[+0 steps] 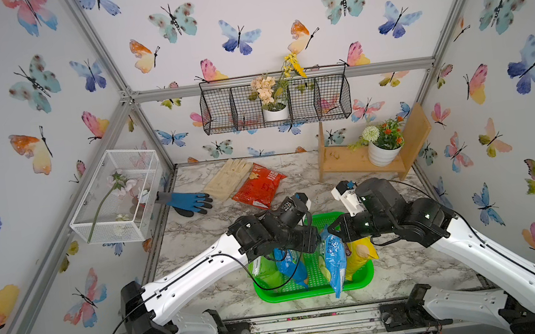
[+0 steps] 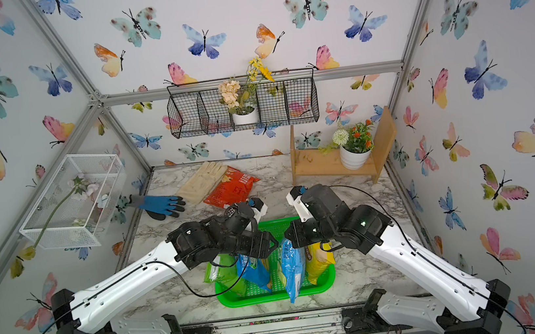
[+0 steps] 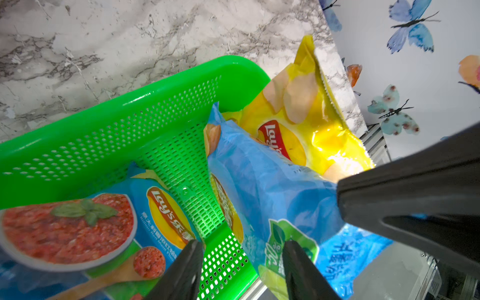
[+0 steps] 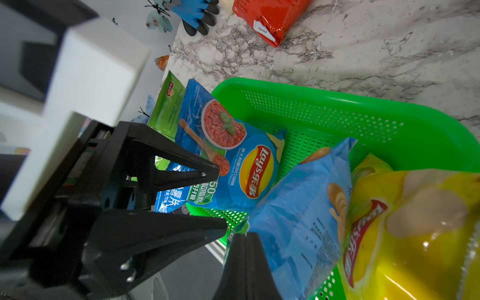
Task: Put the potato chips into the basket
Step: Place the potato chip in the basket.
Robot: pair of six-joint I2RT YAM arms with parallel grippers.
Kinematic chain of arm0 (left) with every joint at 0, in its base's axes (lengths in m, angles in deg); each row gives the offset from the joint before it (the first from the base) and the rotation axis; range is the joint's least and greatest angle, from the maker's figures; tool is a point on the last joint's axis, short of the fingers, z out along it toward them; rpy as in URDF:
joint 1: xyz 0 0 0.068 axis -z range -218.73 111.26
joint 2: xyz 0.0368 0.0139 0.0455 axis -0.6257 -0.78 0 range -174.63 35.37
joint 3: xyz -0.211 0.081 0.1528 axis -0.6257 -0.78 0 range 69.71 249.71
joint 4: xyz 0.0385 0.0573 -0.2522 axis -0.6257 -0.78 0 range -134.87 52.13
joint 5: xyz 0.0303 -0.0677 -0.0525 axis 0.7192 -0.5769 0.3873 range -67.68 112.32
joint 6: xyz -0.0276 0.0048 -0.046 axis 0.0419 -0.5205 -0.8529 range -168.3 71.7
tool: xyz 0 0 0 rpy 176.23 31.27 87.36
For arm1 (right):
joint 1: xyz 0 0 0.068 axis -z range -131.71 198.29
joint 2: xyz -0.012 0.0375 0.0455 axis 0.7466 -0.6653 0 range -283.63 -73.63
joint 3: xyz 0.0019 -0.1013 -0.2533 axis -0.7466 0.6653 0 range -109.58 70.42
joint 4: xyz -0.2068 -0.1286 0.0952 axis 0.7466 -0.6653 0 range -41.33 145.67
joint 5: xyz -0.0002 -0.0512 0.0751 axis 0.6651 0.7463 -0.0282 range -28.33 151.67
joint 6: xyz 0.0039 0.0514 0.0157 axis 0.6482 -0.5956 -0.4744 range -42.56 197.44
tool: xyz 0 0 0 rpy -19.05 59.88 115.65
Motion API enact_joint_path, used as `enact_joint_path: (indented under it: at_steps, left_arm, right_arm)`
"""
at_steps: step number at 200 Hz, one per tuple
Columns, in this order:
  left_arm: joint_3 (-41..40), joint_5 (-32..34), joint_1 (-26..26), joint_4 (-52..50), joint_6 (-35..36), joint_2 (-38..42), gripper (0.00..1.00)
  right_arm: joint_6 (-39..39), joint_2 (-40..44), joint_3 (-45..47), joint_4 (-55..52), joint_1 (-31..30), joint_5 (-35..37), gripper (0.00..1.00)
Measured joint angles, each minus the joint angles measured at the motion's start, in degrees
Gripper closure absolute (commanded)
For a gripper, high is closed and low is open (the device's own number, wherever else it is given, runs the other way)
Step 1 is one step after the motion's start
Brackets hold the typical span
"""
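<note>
Right hand (image 4: 241, 236) grips the pale blue bag (image 1: 335, 263) overhanging the basket (image 1: 294, 295)'s rim nearest the counter (image 1: 407, 261)'s front edge, left hand (image 3: 241, 244) open; release could spill it.

We find bright, even light around the bright green perforated plastic basket (image 3: 155, 91); glare burns on the glossy yellow chip bag (image 3: 298, 111) inside it, and the left claw (image 3: 241, 244) nearby blurs.

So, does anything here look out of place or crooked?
Yes. The pale blue bag stands on edge, poking over the basket's near rim, and the red bag lies outside it, on the table beside the beige glove.
</note>
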Motion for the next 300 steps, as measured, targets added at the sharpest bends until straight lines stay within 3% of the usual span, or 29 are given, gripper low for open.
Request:
enact_joint_path:
  at_steps: [38, 98, 145, 175, 213, 244, 300]
  left_arm:
    - [-0.37, 0.28, 0.76, -0.94, 0.02, 0.61, 0.38]
    - [-3.78, 0.28, 1.40, -0.96, 0.02, 0.52, 0.38]
    - [-3.76, 0.35, 1.40, -0.74, 0.28, -0.66, 0.38]
    - [-3.48, 0.37, 1.40, -0.55, 0.92, -3.02, 0.38]
    - [0.09, 0.46, 1.40, -0.57, 2.03, -8.33, 0.38]
    - [2.54, 0.46, 1.51, -0.52, 3.06, -11.54, 0.39]
    - [5.44, 1.81, 2.14, -1.97, 3.96, -13.86, 0.39]
  right_arm:
    - [1.46, -2.71, 0.55, 1.11, 2.73, -2.19, 0.98]
    - [6.36, -10.25, 0.83, 4.13, 12.15, -7.50, 0.98]
    - [10.54, -16.24, -1.95, 4.09, 14.27, -7.43, 0.97]
    - [12.59, -17.66, -5.66, 2.86, 14.60, -5.62, 0.80]
    - [14.86, -17.64, -9.51, 1.49, 14.62, -2.34, 0.49]
    - [15.65, -16.61, -11.67, -0.26, 14.62, 0.31, 0.37]
    - [16.55, -10.95, -15.76, -1.38, 14.62, 4.02, 0.29]
